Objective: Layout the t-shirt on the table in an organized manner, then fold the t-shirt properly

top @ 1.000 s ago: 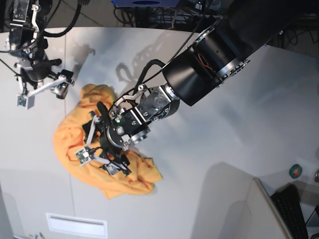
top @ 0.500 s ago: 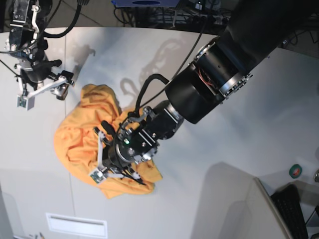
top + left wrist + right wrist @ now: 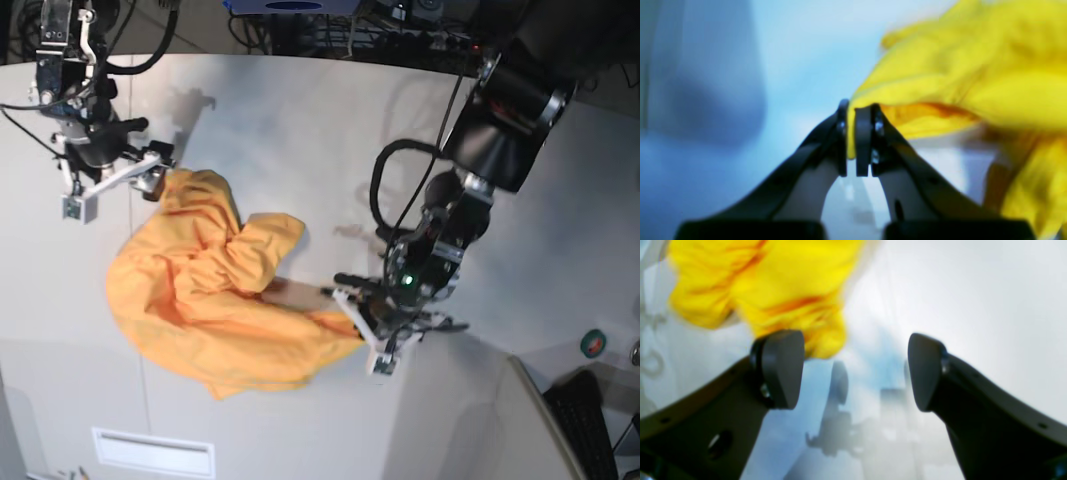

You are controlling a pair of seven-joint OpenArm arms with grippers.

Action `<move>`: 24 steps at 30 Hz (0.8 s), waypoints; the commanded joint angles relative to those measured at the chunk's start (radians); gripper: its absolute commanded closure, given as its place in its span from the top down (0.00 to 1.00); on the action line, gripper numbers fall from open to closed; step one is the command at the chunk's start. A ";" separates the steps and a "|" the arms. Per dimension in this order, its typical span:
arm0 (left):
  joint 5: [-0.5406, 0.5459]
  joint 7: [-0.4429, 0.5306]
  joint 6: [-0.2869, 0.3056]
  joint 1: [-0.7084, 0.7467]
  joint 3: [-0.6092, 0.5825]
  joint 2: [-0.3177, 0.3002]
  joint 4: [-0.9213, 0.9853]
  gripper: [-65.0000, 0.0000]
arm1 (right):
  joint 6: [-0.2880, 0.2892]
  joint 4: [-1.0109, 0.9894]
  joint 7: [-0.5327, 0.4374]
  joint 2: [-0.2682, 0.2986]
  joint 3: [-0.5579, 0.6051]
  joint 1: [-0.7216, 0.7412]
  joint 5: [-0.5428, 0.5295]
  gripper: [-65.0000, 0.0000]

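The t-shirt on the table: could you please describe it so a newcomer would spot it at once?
Look at the wide white table in the base view; on its left half lies the t-shirt, a crumpled orange heap. The left gripper pinches its right edge, and it is the only coloured soft thing there.

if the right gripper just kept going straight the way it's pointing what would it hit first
Probably the bare table. The right gripper stands open, with the t-shirt off toward one finger rather than between them, though blur leaves depth unclear.
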State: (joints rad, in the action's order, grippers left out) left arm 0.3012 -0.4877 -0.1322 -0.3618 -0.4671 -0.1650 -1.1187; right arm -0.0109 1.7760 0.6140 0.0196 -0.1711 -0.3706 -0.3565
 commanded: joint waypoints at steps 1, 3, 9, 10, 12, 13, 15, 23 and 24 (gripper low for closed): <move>0.000 0.016 0.006 0.016 0.031 -0.020 -0.059 0.00 | 0.007 0.009 -0.018 0.003 0.017 0.006 -0.006 0.71; 0.000 0.014 0.006 0.112 0.080 -0.080 -0.133 0.00 | 0.007 -0.020 -0.018 0.003 0.049 0.028 -0.006 0.71; 0.000 0.014 0.006 0.343 0.184 -0.232 -0.283 0.00 | 0.007 -0.121 -0.019 0.003 0.107 0.058 -0.005 0.71; 0.000 0.014 0.006 0.373 0.218 -0.247 -0.292 0.00 | 0.007 -0.121 -0.019 0.003 0.114 0.058 -0.005 0.71; 0.000 0.014 0.009 0.419 0.284 -0.258 -0.301 0.00 | 0.007 -0.120 -0.019 0.003 0.134 0.058 -0.005 0.71; 0.000 0.014 0.010 0.436 0.313 -0.258 -0.303 0.00 | 0.007 -0.120 -0.019 0.004 0.144 0.058 -0.005 0.71; 0.000 0.013 0.012 0.458 0.348 -0.258 -0.303 0.00 | 0.007 -0.113 -0.019 0.023 0.184 0.058 -0.005 0.71; 0.000 0.005 0.012 0.475 0.350 -0.258 -0.304 0.00 | 0.006 -0.057 -0.019 0.064 0.384 0.041 -0.005 0.71; 0.000 -0.012 0.012 0.475 0.350 -0.258 -0.304 0.00 | 0.006 -0.078 -0.019 0.064 0.399 0.051 -0.005 0.71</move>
State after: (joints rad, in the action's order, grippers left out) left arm 0.3042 -0.5156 -0.1169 0.1211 -0.1246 -0.4088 -1.4055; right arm -0.0044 1.6794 0.6106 0.0803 0.2302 -0.3271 -0.3588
